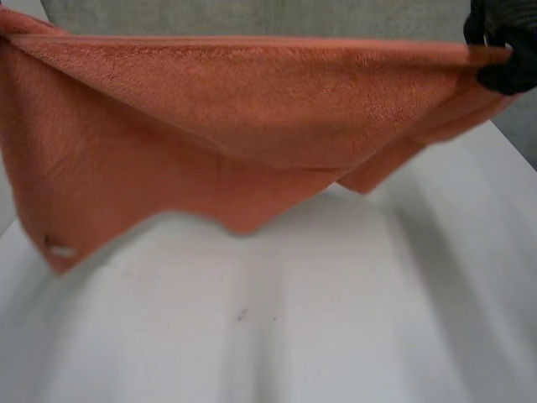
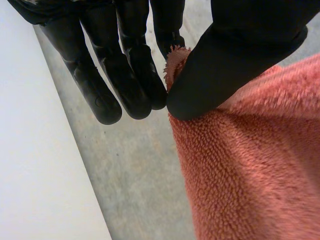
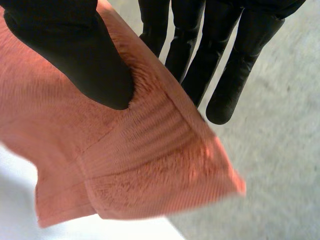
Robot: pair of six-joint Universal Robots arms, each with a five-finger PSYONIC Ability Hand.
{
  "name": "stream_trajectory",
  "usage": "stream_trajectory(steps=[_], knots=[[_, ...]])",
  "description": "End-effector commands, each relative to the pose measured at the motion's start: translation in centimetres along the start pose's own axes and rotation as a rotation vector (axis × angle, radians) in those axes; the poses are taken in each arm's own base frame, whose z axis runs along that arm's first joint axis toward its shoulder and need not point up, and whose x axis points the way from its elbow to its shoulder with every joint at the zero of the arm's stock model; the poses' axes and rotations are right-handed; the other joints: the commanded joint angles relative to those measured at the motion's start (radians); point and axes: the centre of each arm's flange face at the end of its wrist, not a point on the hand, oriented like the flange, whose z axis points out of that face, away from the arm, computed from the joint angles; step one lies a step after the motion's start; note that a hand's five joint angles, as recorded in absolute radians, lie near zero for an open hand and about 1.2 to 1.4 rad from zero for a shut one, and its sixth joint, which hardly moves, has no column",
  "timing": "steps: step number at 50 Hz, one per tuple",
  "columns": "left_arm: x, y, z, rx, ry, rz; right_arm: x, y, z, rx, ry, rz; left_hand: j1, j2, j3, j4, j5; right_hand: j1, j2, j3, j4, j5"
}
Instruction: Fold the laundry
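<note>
A coral-orange terry towel [image 1: 210, 117] is hanging in the air above the far half of the white desk [image 1: 294, 336], its top edge running taut and nearly straight from the desk's left side to its right; the loose lower part is sagging in soft, uneven points, lowest toward the left edge, where a small pale label [image 1: 59, 249] is showing on the cloth. The right robot hand [image 1: 503, 50] is gripping the towel's top right corner; in its own wrist view the black thumb is pressing the doubled cloth against straight fingers [image 3: 225, 95] behind it, pinching just beside a flat, ribbed woven band [image 3: 160, 135] that is crossing the fluffy pile near the hem. The left robot hand [image 2: 230, 60] is pinching the opposite top corner, its broad thumb squeezing a frayed, looped tuft of pile against one smooth, glossy finger while the other fingers [image 2: 100, 95] are hanging straight beside it. Grey, mottled floor [image 2: 135, 165] is lying beyond the desk's edge; a few dark specks [image 1: 242, 315] are dotting the matte desk surface near its middle.
</note>
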Motion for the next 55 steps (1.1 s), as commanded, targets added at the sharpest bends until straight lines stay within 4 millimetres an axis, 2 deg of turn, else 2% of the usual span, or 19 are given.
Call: stream_trajectory(steps=[1,10,16,19,23,24,26,27,29,33,38,40,41,43,44,45,51,52,55], knots=[[-0.1,5.8,-0.2,-0.226,-0.005,-0.021,-0.6,3.6,1.6,-0.185,-0.069,-0.064,0.243,0.179,0.181,0.180,0.194,0.420,0.220,0.216,0.208,0.241],[0.5,18.4,1.3,-0.577,0.016,-0.069,-4.8,10.6,5.4,-0.372,-0.205,-0.021,0.243,0.179,0.181,0.180,0.194,0.420,0.220,0.216,0.208,0.241],[2.4,20.2,4.5,-0.552,0.069,-0.083,-4.8,12.3,9.6,-0.308,-0.116,-0.064,0.243,0.179,0.181,0.180,0.194,0.420,0.220,0.216,0.208,0.241],[3.2,18.0,7.7,-0.422,0.084,-0.086,-4.5,10.3,12.4,-0.150,-0.013,-0.111,0.243,0.179,0.181,0.180,0.194,0.420,0.220,0.216,0.208,0.241],[2.7,11.1,12.5,-0.095,0.005,-0.082,-1.4,3.6,14.8,0.162,0.236,-0.157,0.243,0.179,0.181,0.180,0.194,0.420,0.220,0.216,0.208,0.241],[2.7,11.1,12.5,-0.093,0.005,-0.082,-1.4,3.6,14.8,0.163,0.237,-0.157,0.243,0.179,0.181,0.180,0.194,0.420,0.220,0.216,0.208,0.241],[1.5,5.9,14.1,0.144,-0.105,-0.081,1.0,-1.3,14.4,0.382,0.395,-0.166,0.243,0.179,0.181,0.180,0.194,0.420,0.220,0.216,0.208,0.241],[1.5,5.9,14.1,0.145,-0.106,-0.081,1.0,-1.3,14.4,0.383,0.396,-0.166,0.243,0.179,0.181,0.180,0.194,0.420,0.220,0.216,0.208,0.241],[0.6,2.5,13.9,0.285,-0.187,-0.093,2.7,-5.6,12.4,0.553,0.498,-0.172,0.243,0.179,0.181,0.180,0.194,0.420,0.220,0.216,0.208,0.241],[0.1,3.1,13.2,0.267,-0.213,-0.092,2.5,-6.0,11.1,0.554,0.487,-0.173,0.243,0.179,0.181,0.180,0.194,0.420,0.220,0.216,0.208,0.241],[0.1,7.8,11.4,0.108,-0.216,-0.082,0.5,-2.4,10.9,0.433,0.390,-0.172,0.243,0.179,0.181,0.180,0.194,0.420,0.220,0.216,0.208,0.241],[0.1,11.6,9.5,-0.030,-0.221,-0.077,-1.9,2.1,10.8,0.291,0.274,-0.167,0.243,0.179,0.181,0.180,0.194,0.420,0.220,0.216,0.208,0.241],[0.1,11.6,9.5,-0.030,-0.221,-0.077,-1.9,2.1,10.8,0.291,0.273,-0.167,0.243,0.179,0.181,0.180,0.194,0.420,0.220,0.216,0.208,0.241],[0.2,13.7,8.3,-0.106,-0.217,-0.072,-4.3,6.9,9.8,0.115,0.148,-0.148,0.243,0.179,0.181,0.180,0.194,0.420,0.220,0.216,0.208,0.241],[0.4,15.5,7.2,-0.171,-0.210,-0.070,-4.3,6.9,9.8,0.114,0.148,-0.148,0.243,0.179,0.181,0.180,0.194,0.420,0.220,0.216,0.208,0.241],[0.7,17.1,6.0,-0.231,-0.197,-0.072,-5.7,9.4,9.0,0.020,0.081,-0.133,0.243,0.179,0.181,0.180,0.194,0.420,0.220,0.216,0.208,0.241],[1.4,21.6,2.8,-0.401,-0.163,-0.089,-9.8,17.8,5.7,-0.284,-0.075,-0.061,0.243,0.179,0.181,0.180,0.194,0.420,0.220,0.216,0.208,0.241],[1.6,22.9,1.8,-0.452,-0.152,-0.094,-9.8,17.8,5.7,-0.285,-0.076,-0.060,0.243,0.179,0.181,0.180,0.194,0.420,0.220,0.216,0.208,0.241],[1.6,24.8,0.3,-0.543,-0.141,-0.090,-10.9,20.0,4.6,-0.349,-0.106,-0.045,-0.219,-0.283,-0.280,-0.282,-0.267,0.420,0.220,0.216,0.208,0.241]])
